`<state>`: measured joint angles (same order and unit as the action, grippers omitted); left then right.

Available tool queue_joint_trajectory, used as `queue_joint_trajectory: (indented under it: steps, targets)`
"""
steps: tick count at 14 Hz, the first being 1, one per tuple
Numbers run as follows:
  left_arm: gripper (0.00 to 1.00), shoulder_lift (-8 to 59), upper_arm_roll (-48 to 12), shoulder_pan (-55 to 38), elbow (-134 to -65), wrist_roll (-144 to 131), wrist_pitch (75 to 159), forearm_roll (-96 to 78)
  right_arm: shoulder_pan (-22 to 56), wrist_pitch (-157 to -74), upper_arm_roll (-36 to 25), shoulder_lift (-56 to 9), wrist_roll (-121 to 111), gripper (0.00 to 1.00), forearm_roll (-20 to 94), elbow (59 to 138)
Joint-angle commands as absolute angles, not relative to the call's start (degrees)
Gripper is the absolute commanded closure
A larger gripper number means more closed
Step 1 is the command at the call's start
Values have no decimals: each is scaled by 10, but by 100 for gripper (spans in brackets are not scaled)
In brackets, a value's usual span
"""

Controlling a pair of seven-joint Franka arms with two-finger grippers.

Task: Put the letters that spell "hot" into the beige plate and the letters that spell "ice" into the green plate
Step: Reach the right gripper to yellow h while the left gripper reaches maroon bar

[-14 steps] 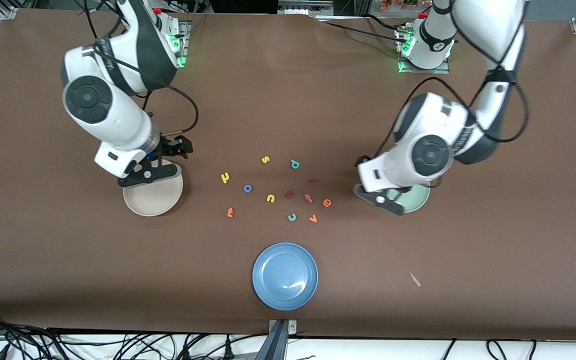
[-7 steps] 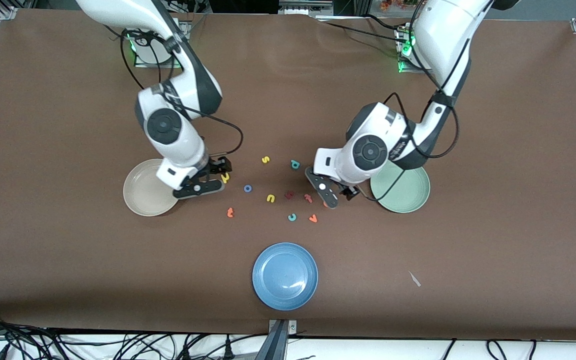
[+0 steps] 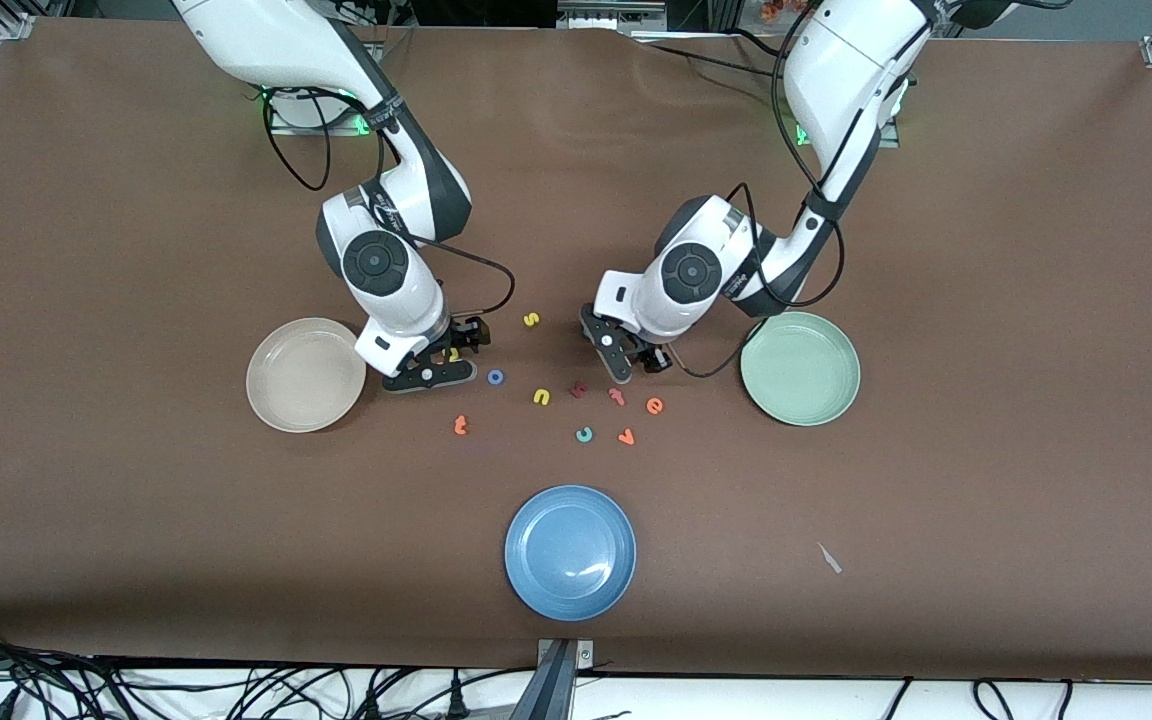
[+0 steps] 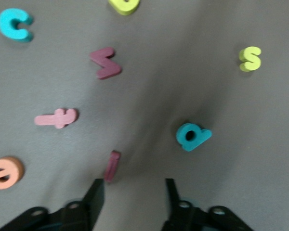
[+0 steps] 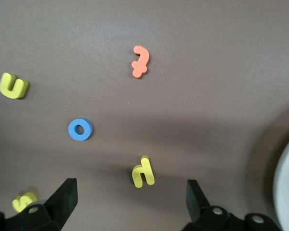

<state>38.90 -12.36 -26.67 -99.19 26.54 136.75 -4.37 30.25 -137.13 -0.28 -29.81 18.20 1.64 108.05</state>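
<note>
Front view, landmark: blue plate [image 3: 570, 552], nearest the camera of the three plates on the brown surface [image 3: 986, 300].
Beige plate [image 3: 276, 408]: farther from the camera than the blue plate, toward the right arm's end. Nothing in it.
Green plate [image 3: 800, 368]: farther than the blue plate, toward the left arm's end. Nothing in it.
Letters: all loose on the surface, farther than the blue plate, between the other two plates.
Blue o [image 3: 496, 377], orange t [image 3: 460, 426]: on the beige plate's side of the cluster.
Teal c [image 3: 585, 434], orange e [image 3: 654, 405]: on the green plate's side, c the closer to the blue plate.
Right claw [image 3: 456, 352]: low over the yellow h [image 3: 452, 353], which is partly covered.
Left claw [image 3: 636, 360]: low over the cluster's green-plate side. Dark red i is hidden under it here.

Left wrist view, left claw [image 4: 132, 185]: fingers apart, grasping nothing.
Dark red i [image 4: 111, 166]: flat on the surface just ahead of one fingertip, not pinched.
Teal a-like letter [image 4: 192, 136]: near, not touched.

Right wrist view, right claw [image 5: 130, 190]: released, fingers wide.
Yellow h [image 5: 143, 172]: on the surface, in line with the gap between the fingers, touching neither.
Blue o [image 5: 80, 129], orange t [image 5: 140, 61]: lying apart from the claw.
Beige plate [image 5: 286, 183]: rim shows at the picture's edge.
</note>
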Motion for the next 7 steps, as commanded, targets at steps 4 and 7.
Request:
queue_joint_trajectory:
  steps: [4, 7]
  targets:
    - [51, 392, -119, -268, -992, 283, 1389, -18, 299, -1398, 5, -316, 143, 0, 24, 1100]
    - [55, 397, -118, -267, -990, 284, 1397, 2, 297, -1409, 8, -330, 125, 0, 25, 1100]
